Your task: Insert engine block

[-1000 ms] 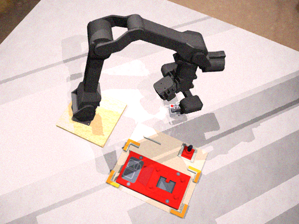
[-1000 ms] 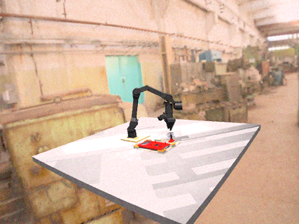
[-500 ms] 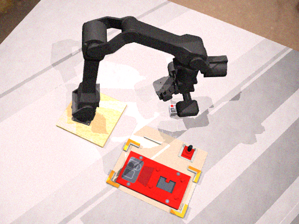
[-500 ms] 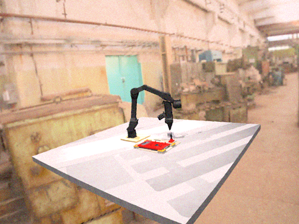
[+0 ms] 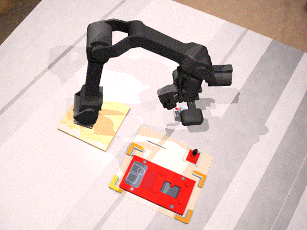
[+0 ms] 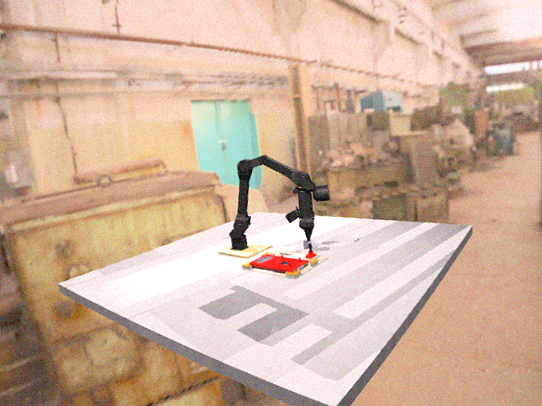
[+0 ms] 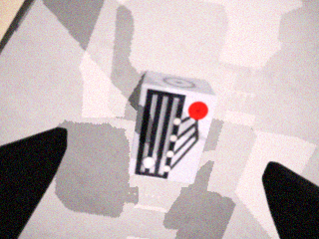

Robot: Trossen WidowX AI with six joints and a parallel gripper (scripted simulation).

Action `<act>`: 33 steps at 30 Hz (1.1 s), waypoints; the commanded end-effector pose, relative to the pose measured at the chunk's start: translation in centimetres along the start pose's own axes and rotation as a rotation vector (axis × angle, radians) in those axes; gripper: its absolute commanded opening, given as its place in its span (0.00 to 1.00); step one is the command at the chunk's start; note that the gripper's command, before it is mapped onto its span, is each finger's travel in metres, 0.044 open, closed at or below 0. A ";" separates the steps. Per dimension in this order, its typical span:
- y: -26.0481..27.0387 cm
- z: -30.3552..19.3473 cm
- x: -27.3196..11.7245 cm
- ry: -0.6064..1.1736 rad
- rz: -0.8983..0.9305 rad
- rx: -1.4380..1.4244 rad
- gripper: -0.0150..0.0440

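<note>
The engine block [image 5: 177, 113] [image 7: 191, 171], white with black stripes and a red dot on its upward face, sits on the table behind the board. One side with a faint ring shows in the wrist view; I cannot make out its slot. My gripper [image 7: 167, 153] is open and above the block, one finger on each side, well apart from it. In the top view the gripper partly covers the block. The red car body [image 5: 157, 195] [image 6: 279, 263] lies flat on the board. Its opening [image 5: 167, 191] shows grey inside, with a small red rib [image 5: 172, 186] at one edge.
The board [image 5: 174, 162] has orange and yellow corner brackets around the car body. A red piece with an upright black knob [image 5: 195, 152] stands on the board near its right end. A thin rod [image 5: 156, 144] lies at the board's back edge. The arm's wooden base [image 5: 114, 126] is left.
</note>
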State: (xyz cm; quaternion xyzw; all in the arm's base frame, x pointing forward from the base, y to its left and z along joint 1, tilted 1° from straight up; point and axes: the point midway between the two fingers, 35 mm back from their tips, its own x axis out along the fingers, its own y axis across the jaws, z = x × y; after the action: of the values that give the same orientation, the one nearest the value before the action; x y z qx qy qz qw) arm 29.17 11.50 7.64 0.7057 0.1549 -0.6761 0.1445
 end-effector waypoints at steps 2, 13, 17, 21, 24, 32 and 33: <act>-0.1 0.1 0.9 -0.003 -0.005 -0.005 1.00; -0.1 0.1 2.3 -0.003 -0.005 -0.005 0.96; -0.1 0.1 2.3 -0.003 -0.005 -0.005 0.78; -0.1 0.1 2.3 -0.003 -0.005 -0.005 0.60; -0.1 0.1 2.3 -0.003 -0.005 -0.005 0.50; -0.1 0.1 2.3 -0.003 -0.005 -0.005 0.38; -0.1 0.1 2.3 -0.002 -0.005 -0.008 0.33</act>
State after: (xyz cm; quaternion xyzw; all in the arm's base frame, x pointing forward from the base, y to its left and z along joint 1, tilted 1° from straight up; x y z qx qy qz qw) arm 29.14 11.52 5.38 0.7042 0.1553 -0.6776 0.1440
